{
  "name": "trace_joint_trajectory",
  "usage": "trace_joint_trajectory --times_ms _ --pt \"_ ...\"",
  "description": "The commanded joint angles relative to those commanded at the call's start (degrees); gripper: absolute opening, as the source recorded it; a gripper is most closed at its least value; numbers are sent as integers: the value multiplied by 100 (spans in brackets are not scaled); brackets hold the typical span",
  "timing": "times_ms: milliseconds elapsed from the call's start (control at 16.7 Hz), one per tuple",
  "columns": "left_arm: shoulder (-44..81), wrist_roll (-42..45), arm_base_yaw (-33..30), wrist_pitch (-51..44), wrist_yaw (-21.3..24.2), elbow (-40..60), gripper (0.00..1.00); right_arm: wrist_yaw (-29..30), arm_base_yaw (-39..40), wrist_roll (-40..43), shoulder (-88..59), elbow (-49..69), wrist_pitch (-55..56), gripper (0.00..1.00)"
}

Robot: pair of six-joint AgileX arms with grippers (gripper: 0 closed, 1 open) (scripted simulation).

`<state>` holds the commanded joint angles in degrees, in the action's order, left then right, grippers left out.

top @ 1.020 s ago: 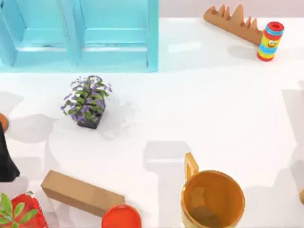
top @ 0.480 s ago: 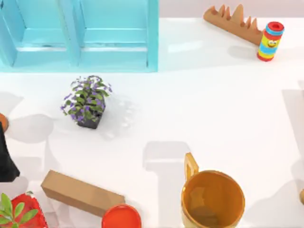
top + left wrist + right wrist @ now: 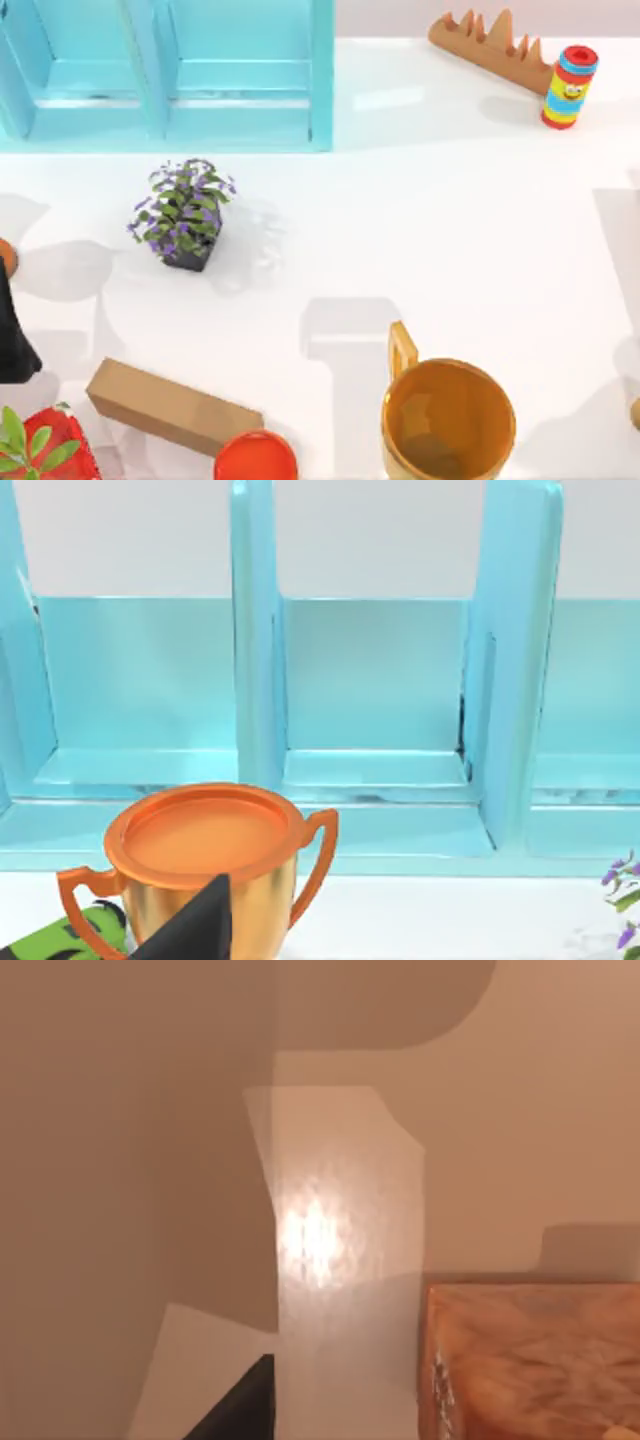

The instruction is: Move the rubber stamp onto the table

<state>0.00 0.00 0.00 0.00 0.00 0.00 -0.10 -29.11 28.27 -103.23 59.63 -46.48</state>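
A tan-orange block with a marbled surface [image 3: 535, 1365], which looks like the lower body of the rubber stamp, sits close to my right gripper on the glossy table [image 3: 450, 230]. One dark fingertip [image 3: 240, 1405] of that gripper shows beside it, apart from the block. A tan sliver [image 3: 636, 412] lies at the table's right edge. My left arm [image 3: 12, 335] stands at the far left edge. One of its dark fingertips [image 3: 195, 925] is in front of a copper trophy cup [image 3: 205, 855].
The light blue cabinet [image 3: 170, 75] stands at the back left, with a purple-flowered plant [image 3: 183, 213] in front of it. An orange mug [image 3: 447, 418], a wooden block [image 3: 170, 405] and a red disc [image 3: 255, 457] line the front. A striped cylinder [image 3: 570, 87] and a spiked wooden rack [image 3: 490, 48] are at the back right.
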Motion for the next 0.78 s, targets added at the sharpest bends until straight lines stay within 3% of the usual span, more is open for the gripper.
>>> trace_joint_trajectory --times_ms 540,780 --pt "0 0 0 0 0 0 100 0 0 0 0 0 0 2" --pt "0 0 0 0 0 0 100 0 0 0 0 0 0 0"
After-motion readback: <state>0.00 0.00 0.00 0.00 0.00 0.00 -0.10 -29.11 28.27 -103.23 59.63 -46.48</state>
